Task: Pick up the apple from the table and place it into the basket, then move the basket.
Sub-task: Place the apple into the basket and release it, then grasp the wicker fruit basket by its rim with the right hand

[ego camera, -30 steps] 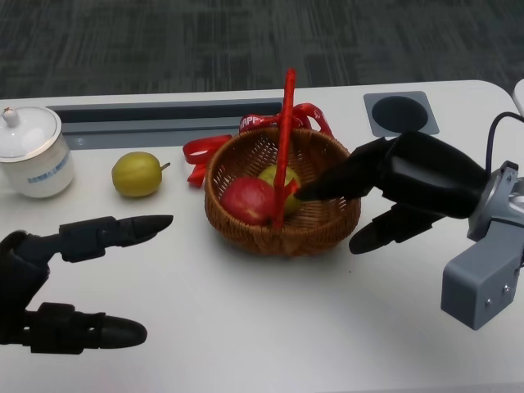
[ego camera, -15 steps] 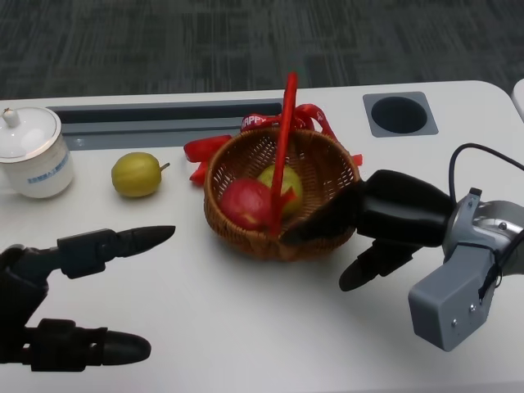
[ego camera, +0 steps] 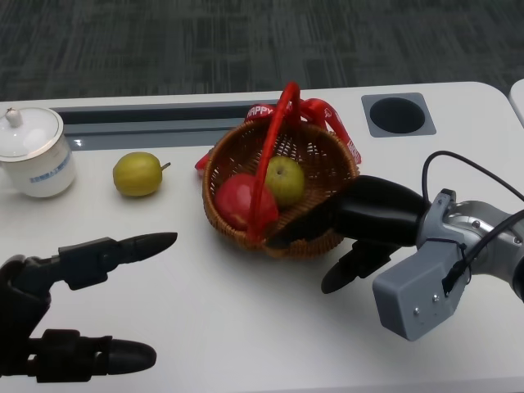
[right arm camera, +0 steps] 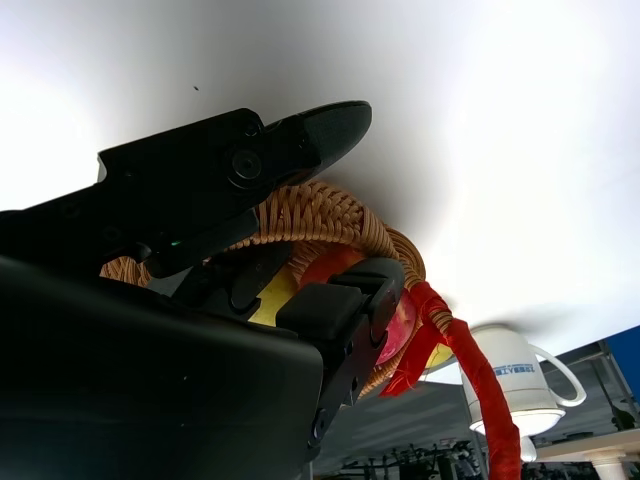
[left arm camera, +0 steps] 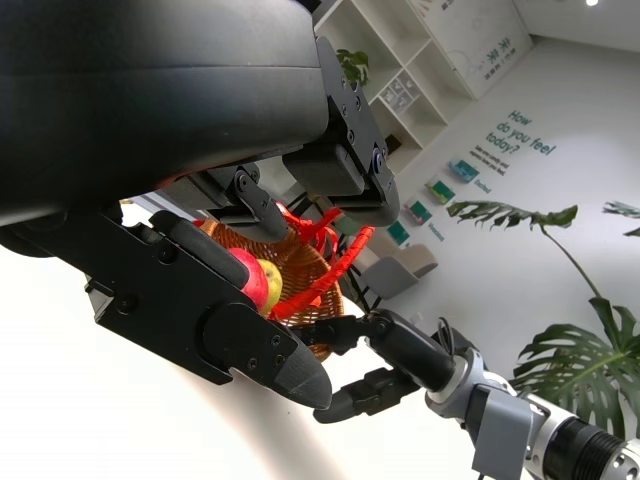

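Observation:
The wicker basket (ego camera: 219,160) stands mid-table with a red handle (ego camera: 273,147) leaning left and a red ribbon behind it. Inside lie a red apple (ego camera: 236,200) and a green apple (ego camera: 284,180). My right hand (ego camera: 368,218) is open around the basket's near right rim, with fingers inside and the thumb under the outer wall. The right wrist view shows the woven rim (right arm camera: 322,214) between those fingers (right arm camera: 232,168), with the red apple (right arm camera: 402,322) behind. My left hand (ego camera: 59,303) hovers open at the lower left, well apart from the basket. The left wrist view shows the basket (left arm camera: 302,262) beyond the left hand.
A yellow-green fruit (ego camera: 136,173) lies left of the basket. A white lidded cup (ego camera: 33,153) stands at the far left. A grey slot runs along the table's back, and a round dark hole (ego camera: 397,116) sits back right. Cables loop over my right wrist.
My right hand has drawn back toward me and lower, open around the basket's rim. The basket has turned and tipped, so its handle leans left. The left hand has barely moved.

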You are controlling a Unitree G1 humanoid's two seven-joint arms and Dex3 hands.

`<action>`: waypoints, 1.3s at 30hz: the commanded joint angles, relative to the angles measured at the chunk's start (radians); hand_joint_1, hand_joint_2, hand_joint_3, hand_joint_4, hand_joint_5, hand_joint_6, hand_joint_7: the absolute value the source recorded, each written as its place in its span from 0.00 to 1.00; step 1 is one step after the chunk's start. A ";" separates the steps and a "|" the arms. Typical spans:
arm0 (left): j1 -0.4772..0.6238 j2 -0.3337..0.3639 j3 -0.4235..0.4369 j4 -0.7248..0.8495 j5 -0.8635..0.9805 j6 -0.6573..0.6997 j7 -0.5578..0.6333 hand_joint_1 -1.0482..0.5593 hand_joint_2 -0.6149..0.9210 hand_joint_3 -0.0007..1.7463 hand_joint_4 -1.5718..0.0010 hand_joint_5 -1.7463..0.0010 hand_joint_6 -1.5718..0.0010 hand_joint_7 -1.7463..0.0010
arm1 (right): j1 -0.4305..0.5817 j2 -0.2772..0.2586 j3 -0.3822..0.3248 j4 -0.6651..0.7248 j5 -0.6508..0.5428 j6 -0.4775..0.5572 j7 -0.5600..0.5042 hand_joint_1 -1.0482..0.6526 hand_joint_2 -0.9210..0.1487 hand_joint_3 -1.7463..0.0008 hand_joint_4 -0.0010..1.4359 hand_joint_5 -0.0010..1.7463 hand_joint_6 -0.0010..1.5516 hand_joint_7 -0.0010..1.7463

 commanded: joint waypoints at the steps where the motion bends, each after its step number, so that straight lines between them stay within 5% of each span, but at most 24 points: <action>1: 0.007 -0.004 0.013 0.008 0.010 -0.020 0.026 0.36 0.87 0.00 0.52 0.99 0.56 1.00 | 0.010 0.001 0.001 0.024 -0.003 0.058 0.027 0.30 0.06 0.99 0.56 0.00 0.46 0.00; 9: 0.014 -0.019 0.011 0.005 0.013 -0.033 0.042 0.37 0.87 0.00 0.51 0.99 0.56 0.99 | 0.013 0.013 -0.014 0.017 0.001 0.084 -0.133 0.45 0.00 0.95 0.66 0.03 0.54 0.02; 17: 0.011 -0.027 0.018 0.017 0.032 -0.056 0.063 0.37 0.87 0.00 0.50 0.99 0.55 0.99 | 0.023 0.008 -0.092 0.016 0.056 0.063 -0.230 0.49 0.00 0.89 0.71 0.04 0.56 0.01; 26: 0.002 -0.028 0.014 0.021 0.028 -0.060 0.070 0.38 0.87 0.00 0.49 0.99 0.54 1.00 | 0.025 -0.007 -0.172 0.016 0.124 0.047 -0.174 0.52 0.00 0.93 0.69 0.02 0.57 0.01; 39: 0.019 -0.028 0.017 -0.006 0.023 -0.056 0.071 0.38 0.87 0.00 0.49 1.00 0.54 1.00 | 0.067 -0.018 -0.187 0.023 0.133 0.056 -0.090 0.48 0.00 0.95 0.71 0.01 0.58 0.01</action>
